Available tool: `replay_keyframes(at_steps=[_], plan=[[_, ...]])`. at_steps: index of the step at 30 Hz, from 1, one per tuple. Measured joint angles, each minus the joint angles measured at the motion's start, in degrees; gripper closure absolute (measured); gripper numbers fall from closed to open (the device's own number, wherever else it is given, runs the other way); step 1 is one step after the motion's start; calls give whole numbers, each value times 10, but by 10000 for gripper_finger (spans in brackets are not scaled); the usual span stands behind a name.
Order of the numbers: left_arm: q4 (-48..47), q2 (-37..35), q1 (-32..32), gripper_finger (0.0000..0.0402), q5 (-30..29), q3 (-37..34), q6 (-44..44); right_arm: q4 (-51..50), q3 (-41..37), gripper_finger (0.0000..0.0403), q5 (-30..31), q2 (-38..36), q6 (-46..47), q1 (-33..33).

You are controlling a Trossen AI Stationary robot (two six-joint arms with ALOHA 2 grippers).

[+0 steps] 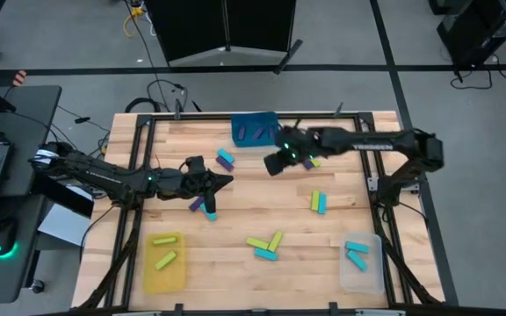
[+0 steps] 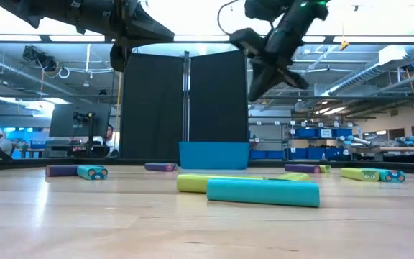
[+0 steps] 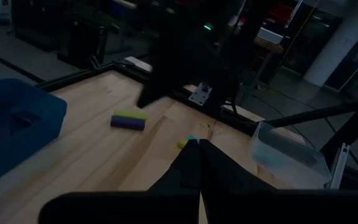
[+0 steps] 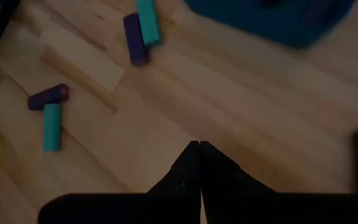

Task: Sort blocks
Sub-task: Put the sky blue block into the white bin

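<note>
**Hovering with empty jaws between two picks**

Starting from the jaws: both pairs are pressed together and hold nothing. In each wrist view the two dark fingers meet in one line with no block between them.

The right gripper (image 1: pixel 277 161) hangs above the surface, just near of the blue bin (image 1: pixel 255 129) at the far middle, where purple pieces already lie. Its arm reaches in from the right side, nearly level. The left gripper (image 1: pixel 224 182) hangs over the left middle, its arm stretched out from the left, beside a purple and cyan pair (image 1: pixel 205 207).

My judgement is that sorting is partly done. The yellow bin (image 1: pixel 164 261) at the near left holds lime blocks, and the clear bin (image 1: pixel 361 264) at the near right holds cyan ones. Loose blocks (image 1: pixel 265 246) are scattered over the middle, with some more beside the right gripper.

The next move probably calls for opening the jaws, descending over one loose block, and aligning across its narrow side.
</note>
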Motion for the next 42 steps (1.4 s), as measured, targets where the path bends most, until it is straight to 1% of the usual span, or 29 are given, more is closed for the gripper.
replay_keyframes(at_steps=[4,8,11,15,20,23,25,28,31,34,37,42], plan=[[0,0,0,398,5,0,-1,-14,-41,396,39,-44,79,51],[0,0,0,398,9,0,-1,-57,-64,396,82,-77,163,104],[1,0,0,398,10,0,-1,-102,-68,395,109,-88,237,149],[1,0,0,398,17,0,-3,-153,-68,393,123,-89,326,199],[1,0,0,398,19,0,-3,-185,-68,381,116,-89,409,247],[1,0,0,398,19,0,-3,-225,-68,376,80,-89,449,270],[1,0,0,398,19,0,-3,-248,-68,377,60,-90,466,284],[1,0,0,398,20,0,-4,-261,-68,386,55,-90,482,298],[1,0,0,398,20,0,-4,-253,-73,395,55,-92,485,300],[1,0,0,398,20,0,-4,-219,-106,393,49,-98,491,291],[1,0,0,398,21,0,-4,-170,-155,377,29,-107,507,282],[1,0,0,398,21,0,-9,-166,-211,339,21,-118,562,274]])
